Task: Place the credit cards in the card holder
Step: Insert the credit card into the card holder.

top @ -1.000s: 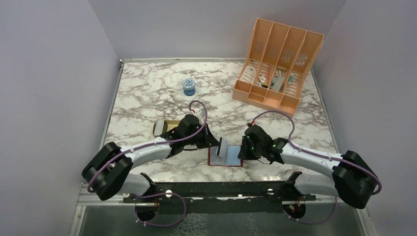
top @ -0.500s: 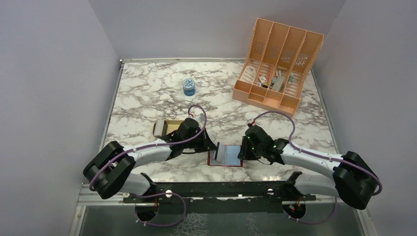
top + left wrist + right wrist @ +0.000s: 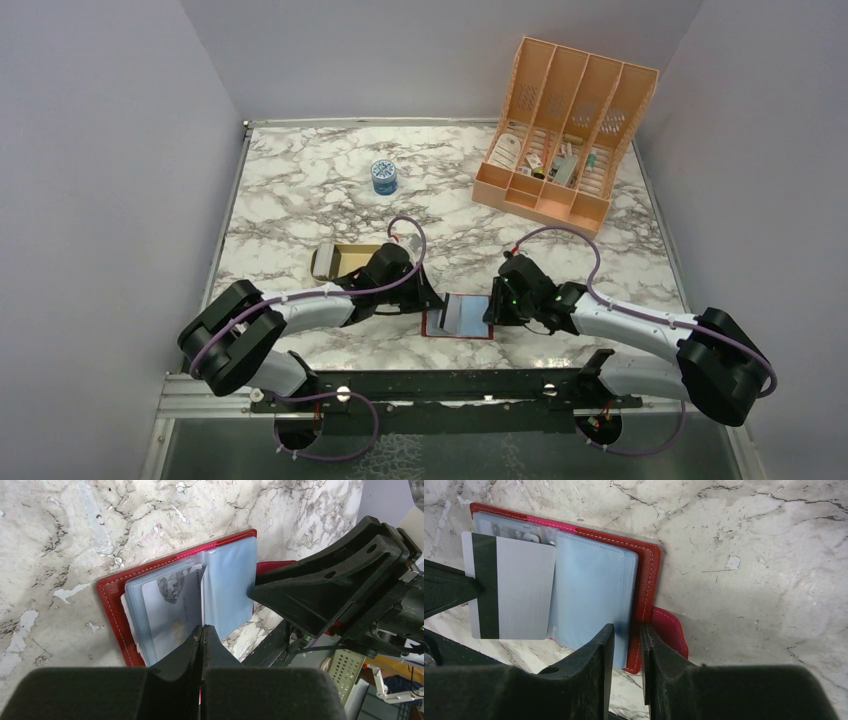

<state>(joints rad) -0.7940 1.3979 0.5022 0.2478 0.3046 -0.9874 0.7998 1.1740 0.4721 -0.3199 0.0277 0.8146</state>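
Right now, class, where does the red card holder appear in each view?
Top external: card holder just below the picture's centre.
Left wrist: card holder centre-left, lying open.
Right wrist: card holder left and centre, open, tab pointing right.
Shared landmark: the silver card over its pockets.

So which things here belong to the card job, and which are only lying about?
Job: credit card in the left gripper; red card holder, pinched by the right gripper; tan tray with a grey stack, probably more cards.
Lying about: peach slotted organizer; small blue round tub.
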